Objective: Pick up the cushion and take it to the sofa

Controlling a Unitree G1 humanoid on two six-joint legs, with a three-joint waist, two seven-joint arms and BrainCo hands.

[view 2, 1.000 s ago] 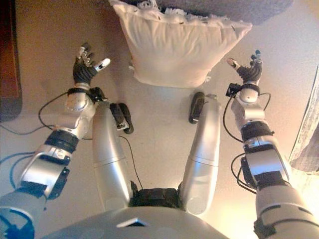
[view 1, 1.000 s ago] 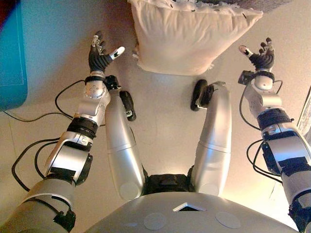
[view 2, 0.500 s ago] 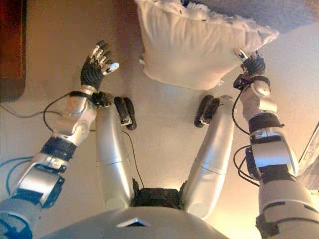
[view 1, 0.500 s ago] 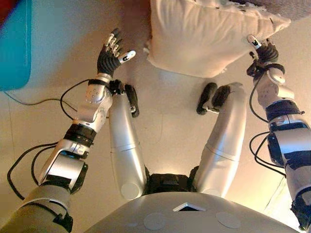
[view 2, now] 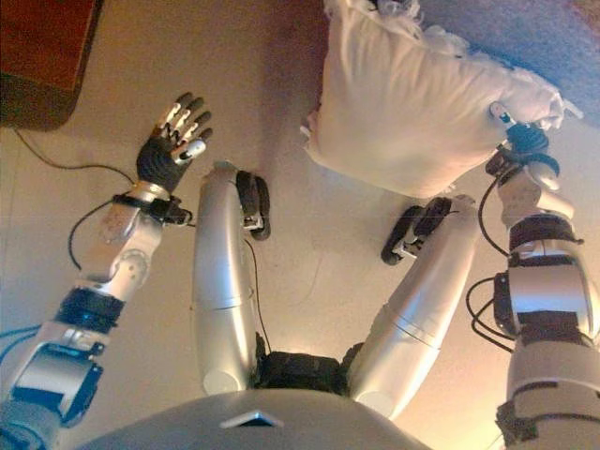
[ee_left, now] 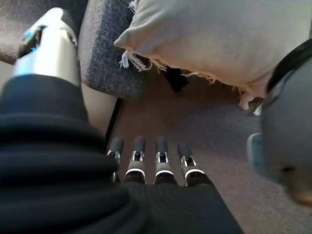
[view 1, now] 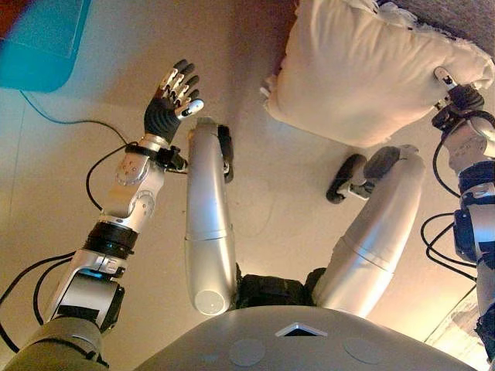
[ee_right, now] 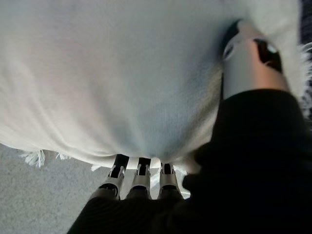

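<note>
- Eye views: your left hand (view 1: 172, 99) has fingers spread, holding nothing, well clear of the cushion (view 1: 363, 73).
- Left wrist: cushion leans against the grey sofa (ee_left: 105, 58).
- Right wrist: right hand (ee_right: 243, 122) is open at the cushion's edge, thumb on top, fingers underneath.

Open floor (view 1: 116, 85) between left hand (view 1: 170, 100) and cushion (view 1: 363, 69), nothing standing in that gap. Cushion's far edge against the grey sofa (ee_left: 105, 58), its near side pressed by right hand (view 1: 456, 97), no passage there. Teal object (view 1: 42, 39) lying well left of the cushion, clear of the approach.
</note>
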